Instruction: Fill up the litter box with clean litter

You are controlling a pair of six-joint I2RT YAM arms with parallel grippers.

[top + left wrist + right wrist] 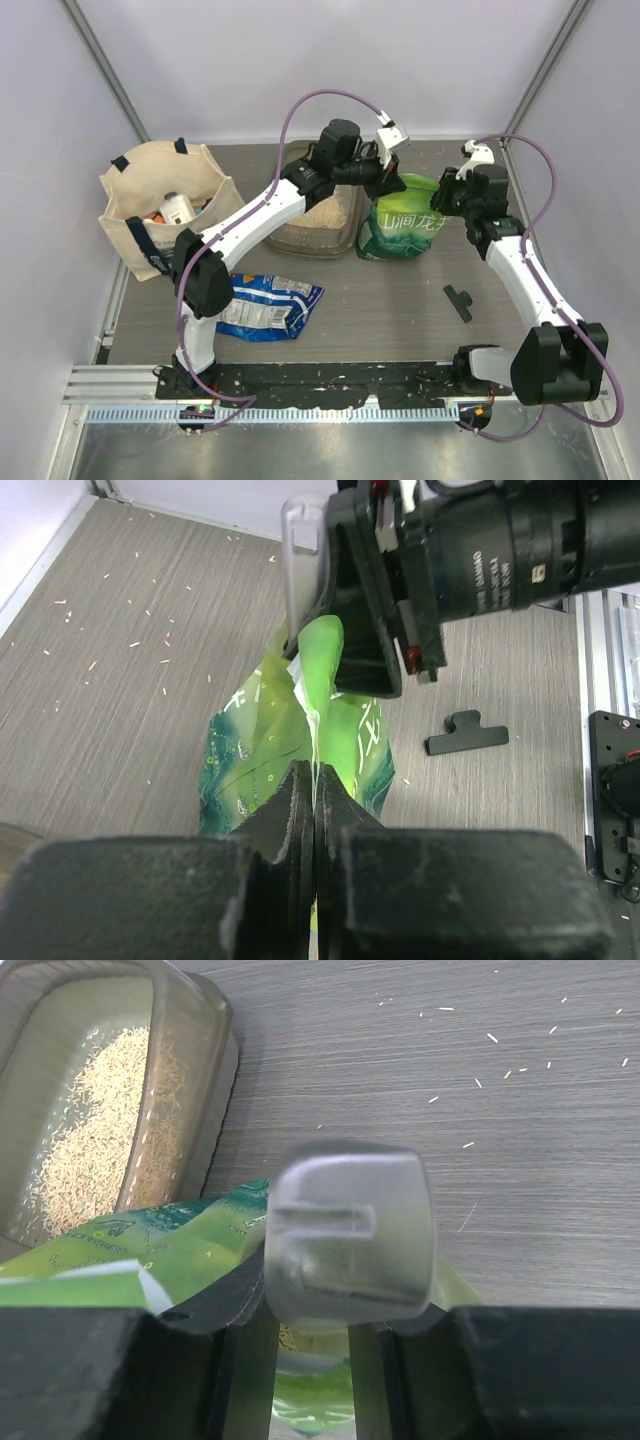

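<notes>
The litter box (308, 250), a smoky translucent tray, stands at the back middle of the table with clean litter (326, 213) heaped inside. In the right wrist view its rim (216, 1070) and the tan granules (95, 1130) show at upper left. Right of it stands a green printed bag (405, 228). My left gripper (385, 188) is shut on the bag's top edge (318, 695), pads pressed together (315, 780). My right gripper (441, 197) grips the bag's top from the other side, with green film between its jaws (300, 1338). A blurred translucent plastic piece (350, 1235) hides its fingertips.
A beige tote bag (150, 215) with items in it stands at the left. A blue crinkly packet (270, 305) lies near the left arm's base. A black clip (459, 301) (467, 732) lies right of the green bag. Stray granules (100, 630) dot the table.
</notes>
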